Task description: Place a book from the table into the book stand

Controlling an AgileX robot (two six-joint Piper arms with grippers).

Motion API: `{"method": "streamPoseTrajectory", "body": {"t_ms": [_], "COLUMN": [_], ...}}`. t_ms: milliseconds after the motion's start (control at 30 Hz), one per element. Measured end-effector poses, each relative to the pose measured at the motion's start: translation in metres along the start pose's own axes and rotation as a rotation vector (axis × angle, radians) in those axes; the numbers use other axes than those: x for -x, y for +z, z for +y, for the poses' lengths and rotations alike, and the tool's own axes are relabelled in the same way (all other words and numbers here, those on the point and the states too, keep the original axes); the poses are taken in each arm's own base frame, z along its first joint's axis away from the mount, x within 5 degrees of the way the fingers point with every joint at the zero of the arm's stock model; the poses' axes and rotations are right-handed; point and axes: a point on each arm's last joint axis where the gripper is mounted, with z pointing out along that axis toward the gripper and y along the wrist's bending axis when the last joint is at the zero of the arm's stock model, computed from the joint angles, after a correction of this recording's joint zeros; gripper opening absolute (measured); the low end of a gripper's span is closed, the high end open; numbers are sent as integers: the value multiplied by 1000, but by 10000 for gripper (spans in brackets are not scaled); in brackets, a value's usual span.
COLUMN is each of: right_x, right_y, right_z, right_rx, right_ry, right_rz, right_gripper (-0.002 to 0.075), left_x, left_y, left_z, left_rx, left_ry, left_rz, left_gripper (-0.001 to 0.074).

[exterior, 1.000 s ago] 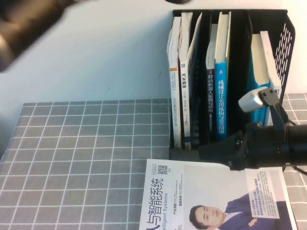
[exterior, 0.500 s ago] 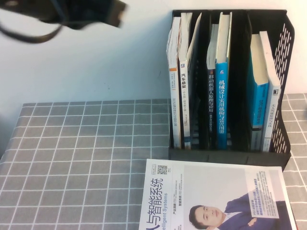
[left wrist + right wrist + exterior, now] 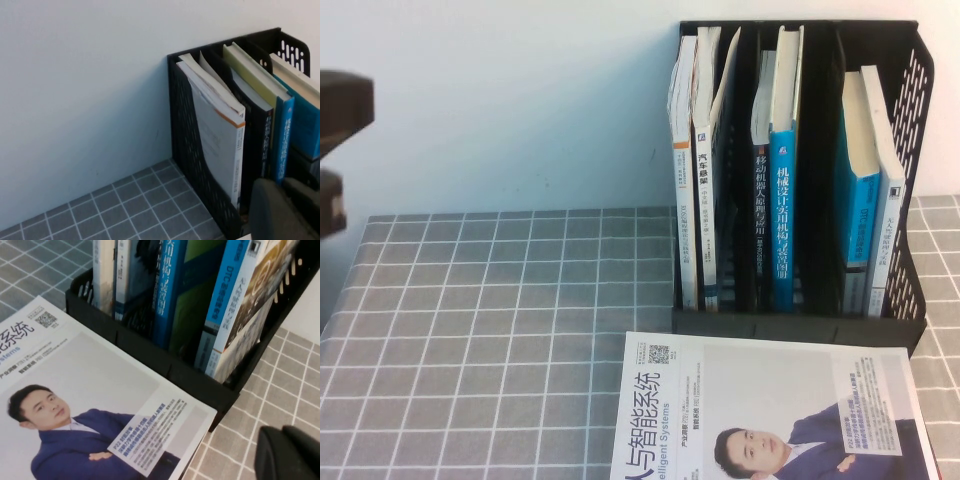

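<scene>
Already possible to see the book (image 3: 782,225) upright in the middle compartment of the book stand (image 3: 916,110), pressed against a thinner dark-spined book (image 3: 759,215) on the left. Thick and large, with a blue glossy spine carrying white characters, a pale yellow-green cover and cream page edges on top. Not lying on the table (image 3: 500,320).

Made of black plastic, that stand: three tall slots, side walls punched with oval holes. Covered by a grey cloth with a white grid, soft and matte. In front of the stand, flat, a smooth white magazine (image 3: 760,410) with a suited man's portrait.

Left gripper (image 3: 286,200): raised beside the stand's left end, pressed together, holding nothing. Right gripper (image 3: 290,452): above the cloth near the stand's right end; closed.
</scene>
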Motion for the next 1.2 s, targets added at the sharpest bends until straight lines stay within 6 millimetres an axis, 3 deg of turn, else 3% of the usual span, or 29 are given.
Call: {"method": "streamPoseTrajectory", "body": {"t_ms": [167, 300, 467, 700, 967, 1200], "right_x": [-40, -58, -68, -73, -79, -80], "right_y": [0, 5, 10, 10, 10, 10], "right_z": [11, 18, 23, 25, 29, 29], "right_rx": [-15, 8, 45, 61, 91, 95], "right_ry": [26, 98, 177, 180, 182, 182], "right_rz": [-34, -17, 6, 44, 115, 126], "right_gripper": [-3, -3, -3, -3, -3, -3], "left_x": [-19, -38, -67, -119, -176, -230], "left_y": [-16, -40, -72, -101, -101, -66], "left_z": [1, 2, 7, 5, 1, 11], "left_rx": [6, 17, 105, 267, 358, 442], "left_ry": [6, -8, -38, -56, -67, -143], "left_rz": [-27, -91, -166, -229, -235, -51], "left_gripper": [1, 1, 1, 1, 1, 0]}}
